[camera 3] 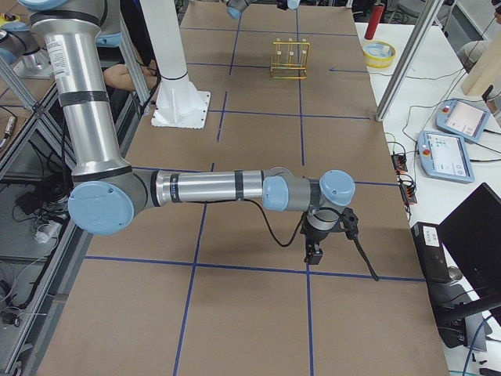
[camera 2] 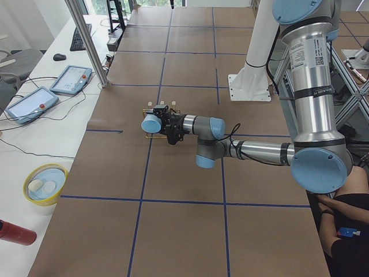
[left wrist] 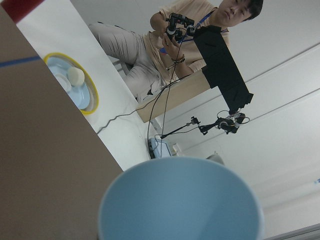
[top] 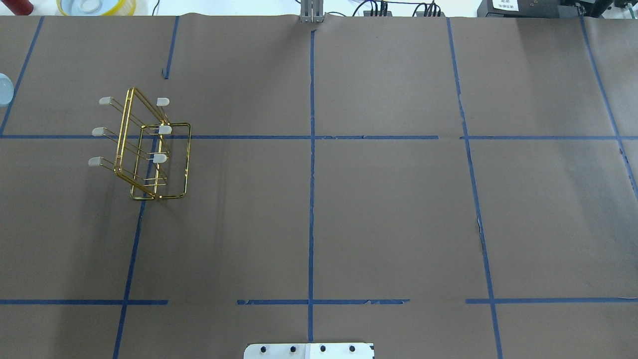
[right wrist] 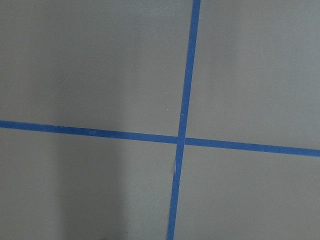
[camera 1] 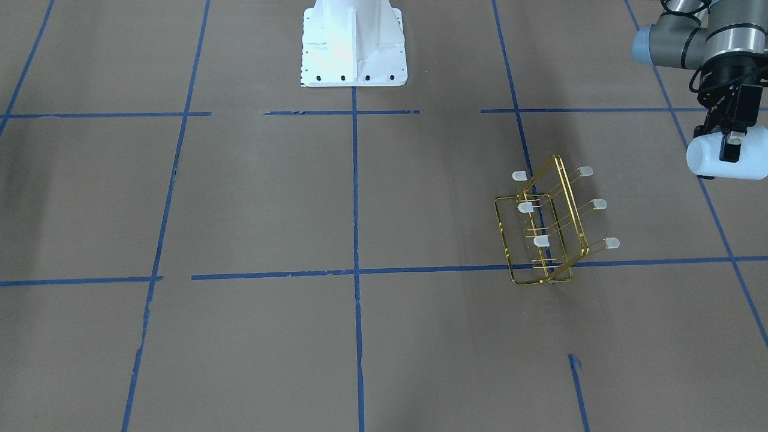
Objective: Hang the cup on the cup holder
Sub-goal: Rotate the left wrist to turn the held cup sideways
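I see a brown table with blue tape lines. My left gripper squeezes the cup, tipped sideways. The rack stands near those jaws, not touching. My right gripper: empty above the table; whether it is open, I cannot tell.

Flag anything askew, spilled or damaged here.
Nothing looks spilled or damaged. The cup holder stands upright, only turned slightly off the blue tape grid. The cup lies on its side in the left gripper, well apart from the cup holder.
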`<action>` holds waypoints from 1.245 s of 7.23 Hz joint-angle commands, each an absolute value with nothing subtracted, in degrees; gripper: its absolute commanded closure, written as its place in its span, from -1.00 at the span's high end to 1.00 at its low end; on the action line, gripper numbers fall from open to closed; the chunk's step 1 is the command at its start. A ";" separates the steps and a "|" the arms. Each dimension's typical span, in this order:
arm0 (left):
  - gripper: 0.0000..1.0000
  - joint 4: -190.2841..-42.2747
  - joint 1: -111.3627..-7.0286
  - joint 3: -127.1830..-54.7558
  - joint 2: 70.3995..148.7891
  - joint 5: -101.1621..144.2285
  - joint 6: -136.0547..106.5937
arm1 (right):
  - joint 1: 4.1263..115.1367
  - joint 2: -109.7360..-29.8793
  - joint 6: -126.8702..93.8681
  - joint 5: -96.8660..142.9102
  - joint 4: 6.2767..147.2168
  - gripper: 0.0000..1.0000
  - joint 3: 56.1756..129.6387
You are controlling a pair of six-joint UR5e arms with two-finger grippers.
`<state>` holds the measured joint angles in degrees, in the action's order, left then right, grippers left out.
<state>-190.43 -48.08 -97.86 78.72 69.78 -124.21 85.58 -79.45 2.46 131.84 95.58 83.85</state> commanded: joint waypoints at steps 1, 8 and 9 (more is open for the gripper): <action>-1.00 -192.65 -47.81 -98.88 78.92 69.70 -143.97 | 85.52 -79.45 2.46 131.84 95.62 1.00 83.85; -1.00 -201.00 -45.01 -99.67 79.01 69.08 -184.20 | 85.61 -79.45 2.46 131.84 95.62 1.00 83.85; -1.00 -201.09 -43.61 -99.58 79.01 67.43 -187.09 | 85.61 -79.45 2.46 131.84 95.54 1.00 83.85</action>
<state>-200.78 -45.07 -99.63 79.03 68.74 -183.63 85.60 -79.45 2.46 131.84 95.58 83.85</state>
